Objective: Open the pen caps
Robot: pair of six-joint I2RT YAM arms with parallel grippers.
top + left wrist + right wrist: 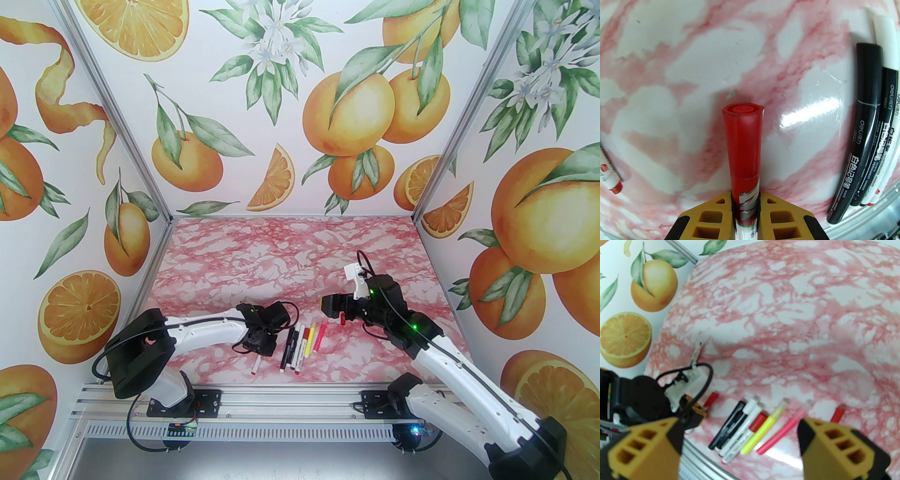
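Pen caps [759, 420]: we judge the grasp step in hand. Left gripper [745, 198], bottom centre, is clamped on a white-barrelled plastic marker [746, 220]; right gripper [739, 427] stands jaws apart. The marker's red cylindrical plastic cap [743, 140], mid-frame, is on. Next, the right gripper must pinch it and pull straight.

The red-capped pen [743, 150] runs off the bottom edge between the fingers [712, 211] of the left gripper [745, 201], most of its barrel unseen. A white pen [609, 174] is clipped at the left edge. The right gripper [738, 427] shows fingers [646, 444] blurred near the lens.
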